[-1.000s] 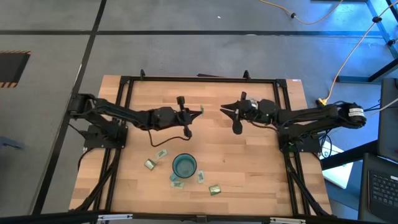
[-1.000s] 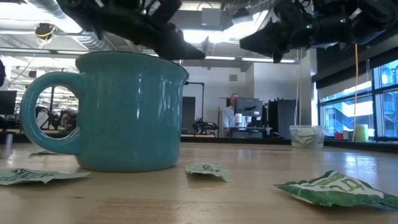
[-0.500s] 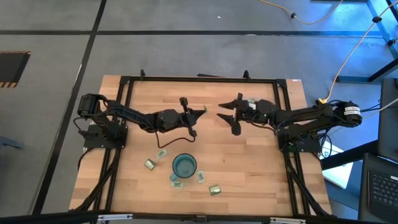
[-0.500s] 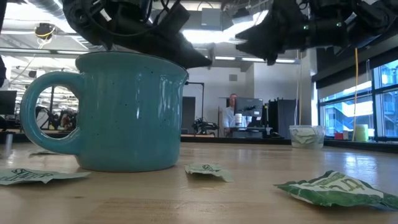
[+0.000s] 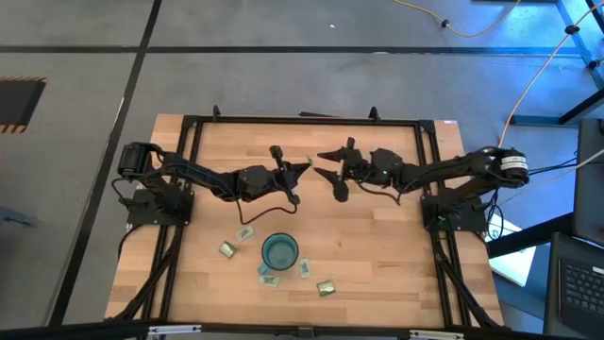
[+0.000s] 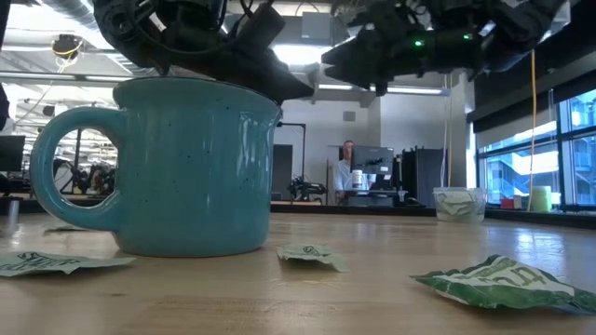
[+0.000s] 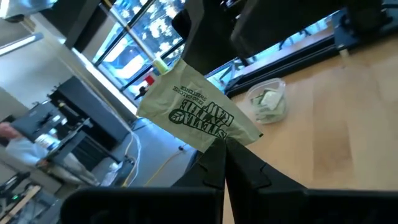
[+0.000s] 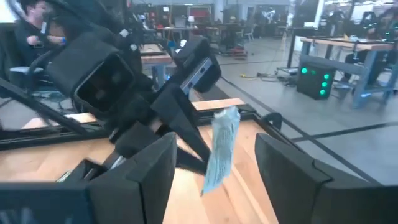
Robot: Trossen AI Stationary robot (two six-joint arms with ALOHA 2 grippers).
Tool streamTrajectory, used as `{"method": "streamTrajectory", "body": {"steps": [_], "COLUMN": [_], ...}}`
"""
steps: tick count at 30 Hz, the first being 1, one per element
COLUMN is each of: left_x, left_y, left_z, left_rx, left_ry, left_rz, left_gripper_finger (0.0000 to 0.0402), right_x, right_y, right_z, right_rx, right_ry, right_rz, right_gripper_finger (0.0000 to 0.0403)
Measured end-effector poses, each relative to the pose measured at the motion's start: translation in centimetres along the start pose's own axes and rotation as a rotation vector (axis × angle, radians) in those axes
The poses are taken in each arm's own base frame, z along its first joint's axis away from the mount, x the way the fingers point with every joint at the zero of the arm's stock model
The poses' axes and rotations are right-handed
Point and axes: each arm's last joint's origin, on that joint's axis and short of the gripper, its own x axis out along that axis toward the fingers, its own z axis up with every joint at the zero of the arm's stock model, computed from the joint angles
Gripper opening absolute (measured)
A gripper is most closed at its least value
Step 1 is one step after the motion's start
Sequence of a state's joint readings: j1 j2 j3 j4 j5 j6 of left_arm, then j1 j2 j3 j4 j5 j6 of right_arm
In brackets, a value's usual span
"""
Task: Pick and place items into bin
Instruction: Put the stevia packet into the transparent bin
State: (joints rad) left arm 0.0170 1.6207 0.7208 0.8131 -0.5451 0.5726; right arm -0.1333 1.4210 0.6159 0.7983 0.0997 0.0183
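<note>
One light, limp green packet [image 7: 198, 114], best pinched by a flat edge, hangs above the tabletop [image 5: 377, 255] in the closed left tool [image 5: 287, 176], facing the half-open, empty right tool [image 5: 332, 172] at 3 o'clock; the bin [image 7: 268, 103] already holds packets, unlike the mug [image 5: 279, 252].

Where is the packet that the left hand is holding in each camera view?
High view: packet over the table's middle, at the left hand tip.
Low view: cannot make it out above the mug.
Left wrist view: picture centre, pinched by one edge.
Right wrist view: centre, edge-on, seen past the open right hand.
Shared landmark: the left hand gripping it.
</note>
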Motion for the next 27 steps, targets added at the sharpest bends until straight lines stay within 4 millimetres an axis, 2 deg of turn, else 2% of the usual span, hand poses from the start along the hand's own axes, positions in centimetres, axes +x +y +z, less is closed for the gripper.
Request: {"method": "streamTrajectory", "body": {"steps": [7,14,18,27], "left_x": [0.0,0.0,0.0,0.0], "left_y": [0.0,0.1,0.1,0.1], "left_z": [0.0,0.0,0.0,0.0], "left_rx": [0.033,0.056,0.062,0.079], "left_ry": [0.018,0.025,0.025,0.026], "left_rz": [0.027,0.036,0.037,0.036], "left_gripper_finger": [0.0002,0.0002,0.0003,0.0002], "right_x": [2.3,2.7,2.7,2.7], "right_y": [0.1,0.2,0.2,0.1], "right_z": [0.2,0.3,0.3,0.3], "right_rx": [-0.03,0.019,0.027,0.047], "right_ry": [0.055,0.059,0.059,0.059], "right_rz": [-0.04,-0.043,-0.043,-0.044], "right_gripper_finger": [0.0204,0.0178,0.0138,0.0018]}}
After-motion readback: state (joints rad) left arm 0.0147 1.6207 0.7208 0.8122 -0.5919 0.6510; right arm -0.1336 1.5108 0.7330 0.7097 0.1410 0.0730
